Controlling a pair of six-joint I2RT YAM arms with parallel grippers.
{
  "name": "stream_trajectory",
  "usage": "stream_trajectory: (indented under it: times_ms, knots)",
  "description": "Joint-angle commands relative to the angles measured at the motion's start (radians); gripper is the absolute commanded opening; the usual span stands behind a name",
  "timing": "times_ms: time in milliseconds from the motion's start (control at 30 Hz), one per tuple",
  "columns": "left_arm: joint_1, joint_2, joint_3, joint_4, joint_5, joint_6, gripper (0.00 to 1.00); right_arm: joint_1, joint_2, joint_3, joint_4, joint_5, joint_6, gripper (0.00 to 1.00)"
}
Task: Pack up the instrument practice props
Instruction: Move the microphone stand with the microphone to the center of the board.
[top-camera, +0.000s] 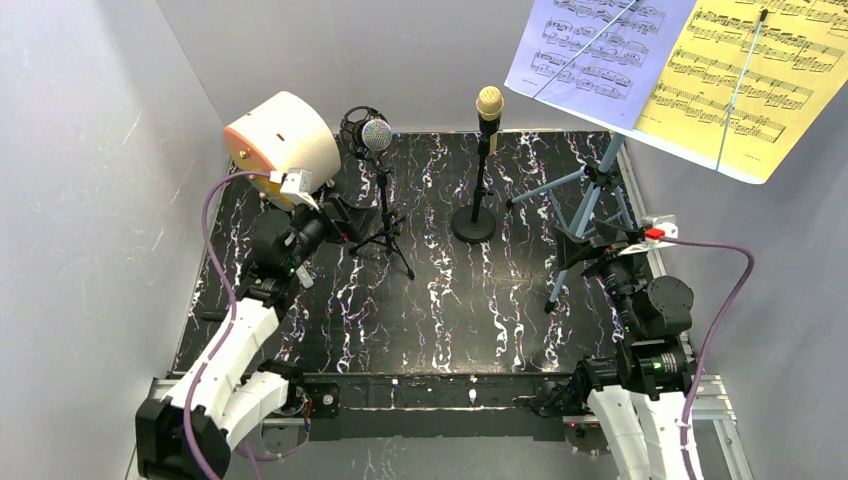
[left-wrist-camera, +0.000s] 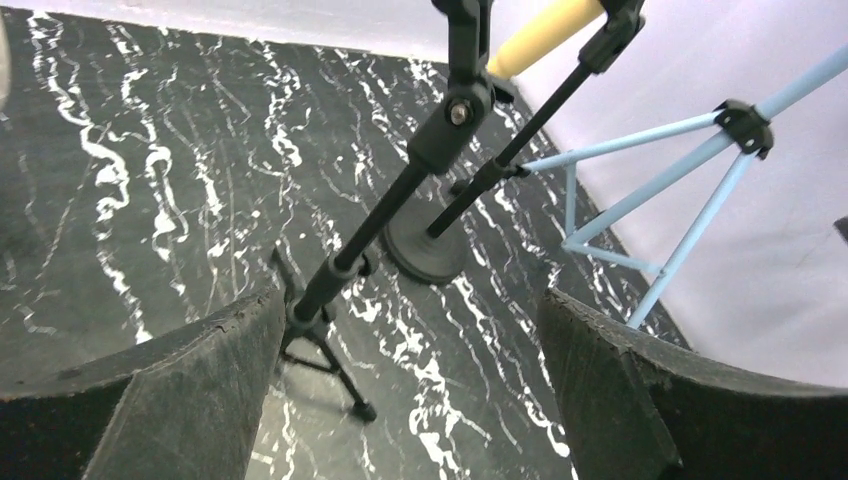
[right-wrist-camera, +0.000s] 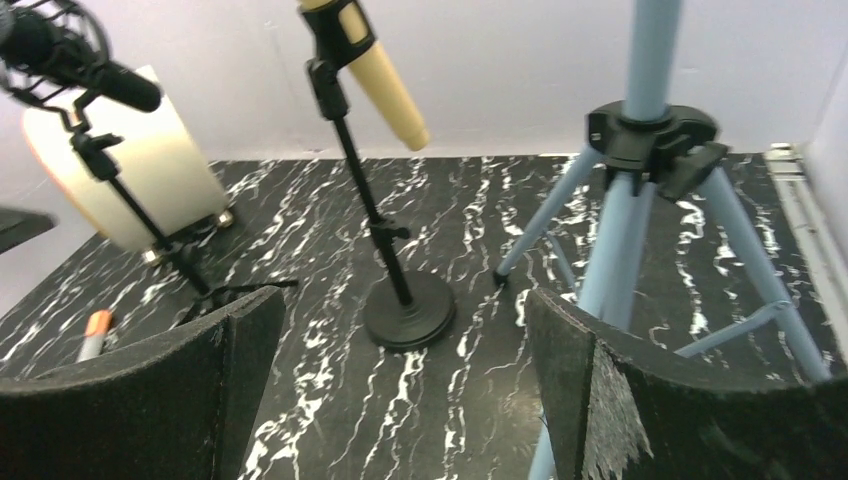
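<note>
Cream cylinder (top-camera: 283, 135): is being supported at the far-left corner of the black marbled table (top-camera: 450, 310), with its orange face turned left.
Left gripper (left-wrist-camera: 410, 300): the jaws are being held wide apart and nothing is being gripped. The black tripod pole (left-wrist-camera: 380, 215) is being framed between the jaws, just beside the left one.
Silver-headed microphone (top-camera: 377, 133): is being carried atop the black tripod pole, beside the cylinder.
Cream microphone (top-camera: 489, 102): is being carried on the round-base pole (top-camera: 474, 220), mid-table toward the rear.
Right gripper (right-wrist-camera: 400, 300): the jaws are being held wide apart and nothing is being gripped. It is being positioned near the legs of the blue music rack (right-wrist-camera: 650, 50).
Blue music rack: is being supported on its tripod at the right rear.
Lavender score sheet (top-camera: 590, 45), yellow score sheet (top-camera: 750, 75): are being displayed side by side on the rack, lavender to the left.
</note>
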Motion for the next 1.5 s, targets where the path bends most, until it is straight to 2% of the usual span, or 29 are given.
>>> stream_trajectory:
  times_ms: [0,133,300,500,600,667,733,867,1100,1333,1467]
  knots:
    - [-0.007,0.105,0.042,0.275,0.046,-0.094,0.93,0.005,0.019,0.065,-0.036,-0.159,0.018,0.99]
    - [-0.013,0.22,0.061,0.408,0.036,-0.073,0.93,0.005,0.044,0.066,-0.035,-0.289,0.001,0.99]
    - [-0.028,0.326,0.07,0.507,0.088,0.072,0.9,0.004,0.076,0.053,0.013,-0.41,0.015,0.99]
    - [-0.034,0.393,0.033,0.59,0.076,0.169,0.92,0.004,0.133,0.051,0.035,-0.47,0.03,0.99]
    - [-0.036,0.4,0.019,0.637,0.071,0.187,0.98,0.005,0.152,0.058,0.032,-0.495,0.026,0.99]
    - [-0.039,0.412,0.021,0.651,0.091,0.22,0.98,0.005,0.16,0.055,0.031,-0.479,0.022,0.99]
    - [-0.039,0.424,0.024,0.659,0.115,0.263,0.9,0.005,0.167,0.05,0.036,-0.48,0.02,0.99]
    - [-0.038,0.48,0.047,0.686,0.23,0.311,0.66,0.005,0.182,0.047,0.053,-0.497,0.018,0.99]
    - [-0.043,0.569,0.088,0.752,0.282,0.319,0.51,0.005,0.219,0.065,0.062,-0.568,0.01,0.99]
    - [-0.048,0.579,0.088,0.757,0.375,0.353,0.17,0.012,0.271,0.062,0.079,-0.679,0.006,0.99]
    - [-0.058,0.593,0.099,0.756,0.467,0.336,0.08,0.032,0.302,0.079,0.058,-0.693,-0.002,0.99]
